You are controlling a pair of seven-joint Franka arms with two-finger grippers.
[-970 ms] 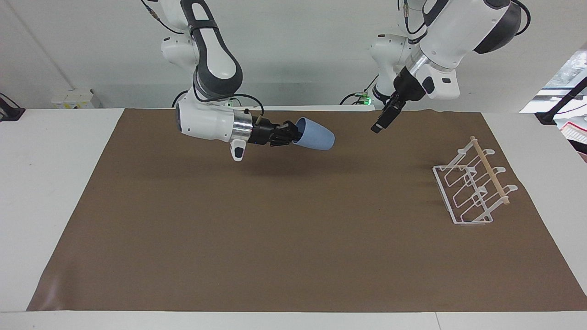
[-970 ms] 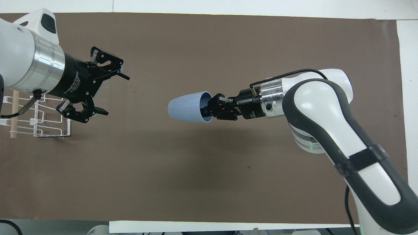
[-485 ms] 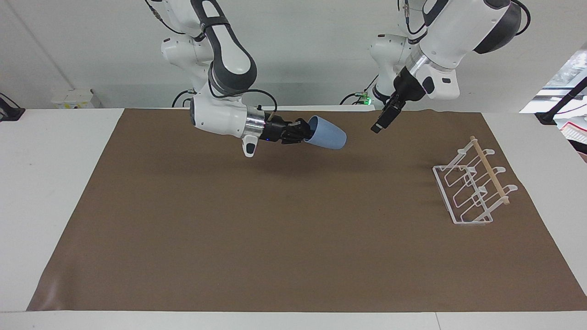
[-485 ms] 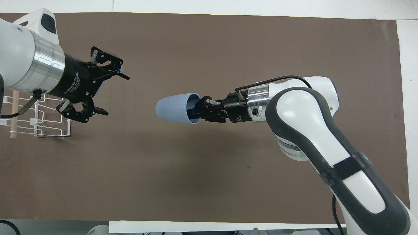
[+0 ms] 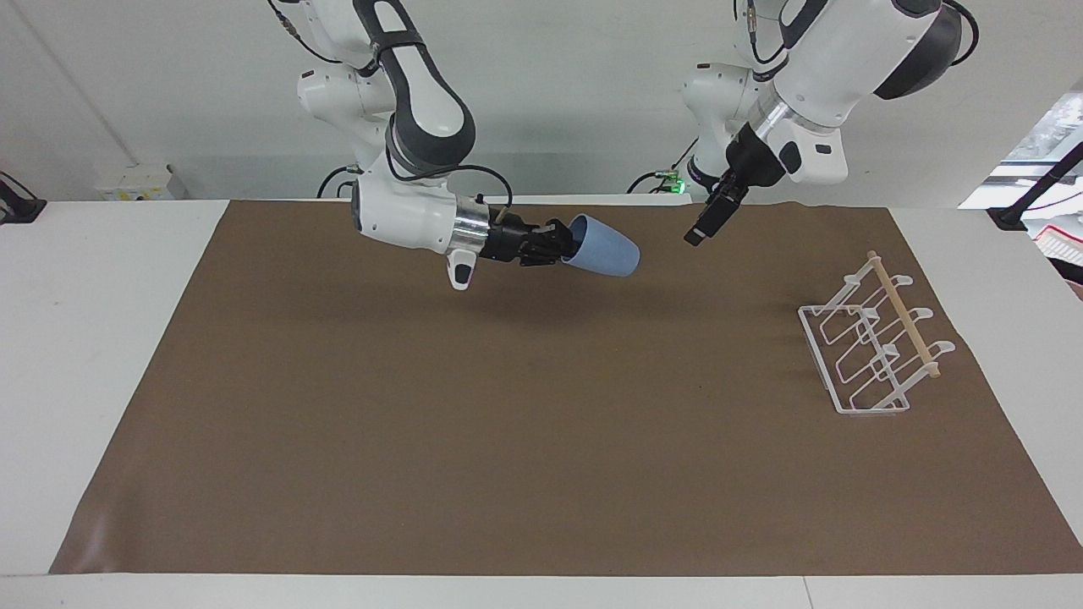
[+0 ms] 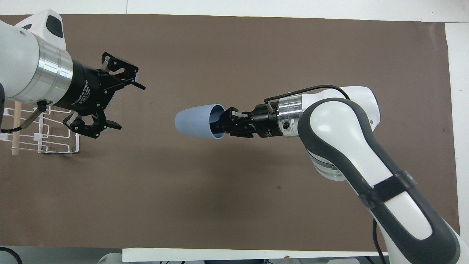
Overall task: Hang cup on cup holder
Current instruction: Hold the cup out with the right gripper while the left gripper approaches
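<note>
1. Brown mat (image 5: 541, 406) covers most of the white table (image 5: 93, 338), with a plain white wall at the robots' end, so not much clutter for us to sort through.
2. We see the right gripper (image 5: 558, 243) up in the air over the mat, pointing sideways toward the left arm's end. Its fingers (image 6: 234, 117) are closed on the rim of the cup (image 5: 602, 246), one tucked inside the mouth.
3. That light-blue cup (image 6: 194, 123) lies on its side in the grip, base pointing at the left gripper, clear of the mat.
4. Over to the left gripper (image 6: 121, 101): it hangs above the mat with its fingers spread wide and holds nothing.
5. Cup holder (image 5: 871, 347) sits on the mat toward the left arm's end, well apart from the cup. We count no cups on it.
</note>
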